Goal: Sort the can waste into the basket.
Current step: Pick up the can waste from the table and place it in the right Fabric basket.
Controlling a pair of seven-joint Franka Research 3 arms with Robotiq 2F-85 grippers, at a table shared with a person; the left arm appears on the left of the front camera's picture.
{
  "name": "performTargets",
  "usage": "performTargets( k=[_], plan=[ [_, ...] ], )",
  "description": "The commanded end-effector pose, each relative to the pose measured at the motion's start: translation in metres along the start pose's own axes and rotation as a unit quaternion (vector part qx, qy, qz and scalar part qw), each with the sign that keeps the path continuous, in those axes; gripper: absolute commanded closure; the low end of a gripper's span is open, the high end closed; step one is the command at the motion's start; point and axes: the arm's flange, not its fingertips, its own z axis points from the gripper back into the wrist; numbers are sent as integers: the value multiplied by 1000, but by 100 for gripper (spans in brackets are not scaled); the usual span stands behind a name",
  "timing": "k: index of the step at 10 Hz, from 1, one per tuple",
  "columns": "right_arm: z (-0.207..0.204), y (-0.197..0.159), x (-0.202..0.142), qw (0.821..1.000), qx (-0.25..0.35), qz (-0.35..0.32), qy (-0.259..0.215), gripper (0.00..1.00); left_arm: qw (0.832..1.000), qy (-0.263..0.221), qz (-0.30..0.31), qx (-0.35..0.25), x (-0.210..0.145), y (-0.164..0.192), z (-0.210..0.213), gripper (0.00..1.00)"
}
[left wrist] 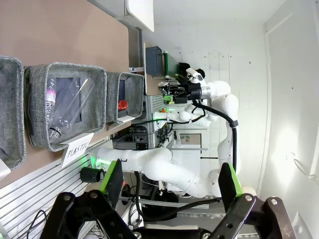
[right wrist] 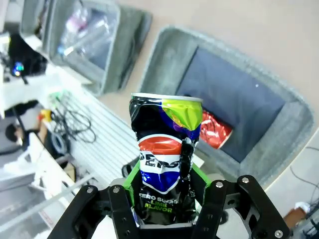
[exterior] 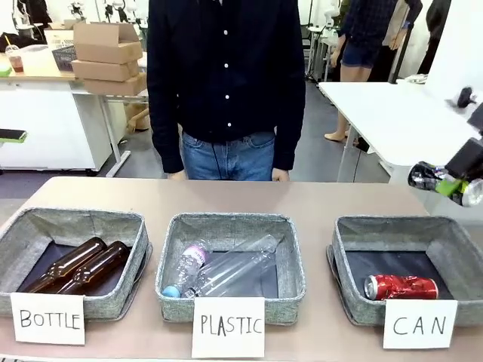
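My right gripper (exterior: pixel 450 184) hangs above the table's right side, over the far right corner of the CAN basket (exterior: pixel 408 227), shut on the dark blue-black can (exterior: pixel 424 176). In the right wrist view this dented can (right wrist: pixel 164 144) stands between my right gripper's (right wrist: pixel 164 191) green pads, with the basket (right wrist: pixel 167 59) below it. The red can (exterior: pixel 401 286) lies on the basket's dark floor, near the front; it also shows as red can (right wrist: pixel 215 130). My left gripper (left wrist: pixel 170 183) is open, nothing between its fingers, and is held off to the side of the table.
The PLASTIC bin (exterior: pixel 230 224) in the middle holds clear bottles. The BOTTLE bin (exterior: pixel 75 218) on the left holds two brown glass bottles. A person (exterior: pixel 226 83) stands at the far edge, hands down by the table. Bare tabletop (exterior: pixel 226 197) lies behind the bins.
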Motion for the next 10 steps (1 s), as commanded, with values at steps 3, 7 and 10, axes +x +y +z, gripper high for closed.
performTargets(
  k=[3, 7, 10],
  plan=[
    [-15, -13, 2, 1000, -11, 5, 4, 100, 1000, 0, 0, -10, 1, -4, -1, 0],
    [-18, -16, 2, 1000, -8, -1, 7, 31, 1000, 0, 0, -10, 1, -4, -1, 0],
    [-18, -16, 4, 1000, -5, -2, 11, 0, 1000, 0, 0, -10, 1, -4, -1, 0]
  ],
)
